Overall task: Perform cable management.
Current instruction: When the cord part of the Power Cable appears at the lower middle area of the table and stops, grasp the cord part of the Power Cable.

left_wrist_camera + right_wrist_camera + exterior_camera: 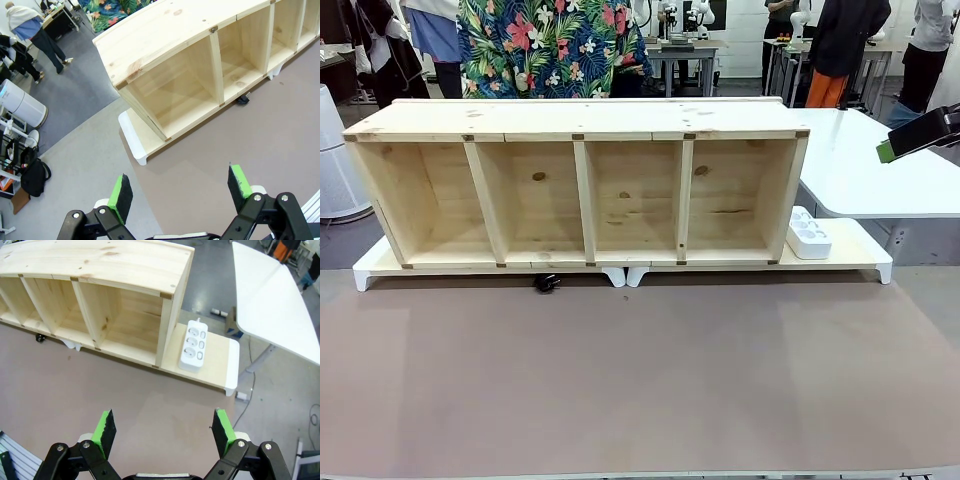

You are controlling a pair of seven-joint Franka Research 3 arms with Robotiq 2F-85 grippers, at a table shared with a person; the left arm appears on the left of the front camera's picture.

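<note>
The left fingers (120, 192) and right fingers (106, 432) are both spread wide, holding nothing, above the desk (640, 380). The cable (547, 283) pokes its plug out from under the white riser (850, 248) carrying the shelf (580, 120)

Your left gripper (180, 187) hangs with its jaws spread wide, green pads (120, 192) facing each other and nothing between them. Your right gripper (165, 426) looks the same: jaws wide apart, empty. From the front, its finger (918, 133) pokes in at the right edge, tilted, green tip lowest.
</note>
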